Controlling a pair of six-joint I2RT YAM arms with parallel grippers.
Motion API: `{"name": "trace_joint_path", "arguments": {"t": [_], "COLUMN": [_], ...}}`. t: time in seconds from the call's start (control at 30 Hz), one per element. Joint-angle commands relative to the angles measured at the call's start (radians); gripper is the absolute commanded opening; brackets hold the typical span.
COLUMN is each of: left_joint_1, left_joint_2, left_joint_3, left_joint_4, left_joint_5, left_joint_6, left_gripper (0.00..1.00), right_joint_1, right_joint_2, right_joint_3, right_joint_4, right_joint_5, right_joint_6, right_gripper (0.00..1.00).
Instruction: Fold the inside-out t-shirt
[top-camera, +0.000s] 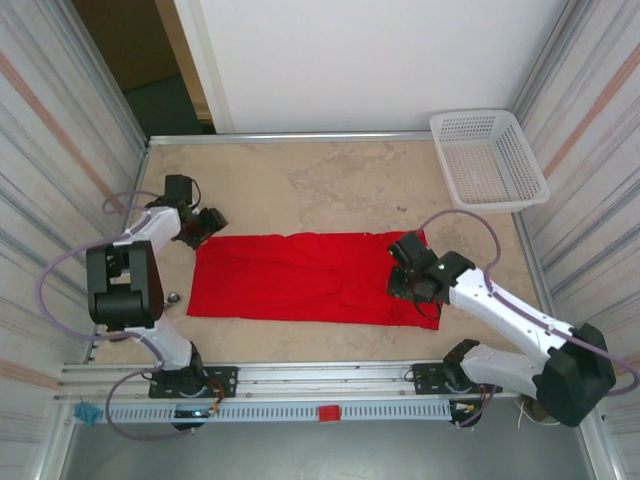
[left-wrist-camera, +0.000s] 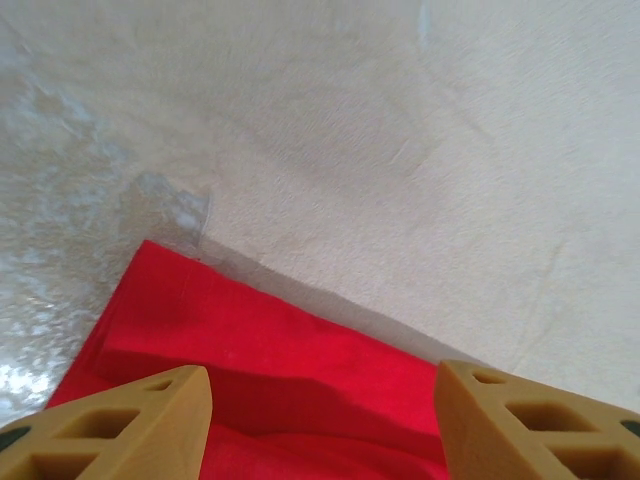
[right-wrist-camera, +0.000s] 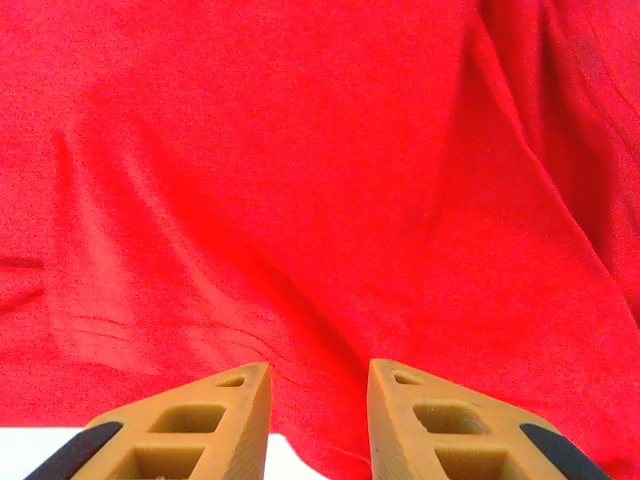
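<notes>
Wide-spread left end effector (left-wrist-camera: 320, 385), slightly parted right end effector (right-wrist-camera: 318, 375), at 9 and 3 o'clock on the t-shirt (top-camera: 300, 275). Might pinch one thin layer only.

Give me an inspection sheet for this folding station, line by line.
Surface: beige mottled table.
Job's things: red t-shirt spread flat as a wide rectangle, no print showing.
Clutter: empty white mesh basket at the far right corner.
Grippers: left tool open at the shirt's far left corner; right tool over the shirt's right end, fingers partly apart, grip unclear.
Cables: left cable and right cable loop beside their arms.
Surroundings: ribbed side walls, white back panel, metal rail at the near edge.
</notes>
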Motion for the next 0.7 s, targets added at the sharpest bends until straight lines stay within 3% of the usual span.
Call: {"name": "trace_joint_path", "arguments": {"t": [0.0,0.13,0.27,0.4,0.67], "left_joint_1": [0.011,0.028,0.025,-0.009,-0.048], "left_joint_2": [-0.107,-0.094,-0.009,0.055,-0.014], "left_joint_3": [0.012,0.013,0.026,0.04,-0.07], "left_joint_4": [-0.02,-0.035,0.027,0.043,-0.042], "left_joint_5": [-0.059,-0.048,0.111,0.197,0.101], "left_joint_6": [0.027,0.025,0.055,0.07,0.035], "left_gripper": [0.61,0.6,0.6,0.6,0.59], "right_joint_1": [-0.012,-0.015,-0.019,-0.02,-0.024], "right_joint_2": [0.063,0.175,0.323,0.482,0.54], "right_joint_3": [0.059,0.118,0.173,0.274,0.271], "right_joint_4": [0.079,0.186,0.294,0.303,0.324], "right_joint_5": [-0.024,-0.076,-0.148,-0.194,-0.208], "right_joint_6": [-0.068,-0.097,-0.123,-0.145,-0.132], "right_gripper": [0.3,0.32,0.34,0.34,0.34]}}
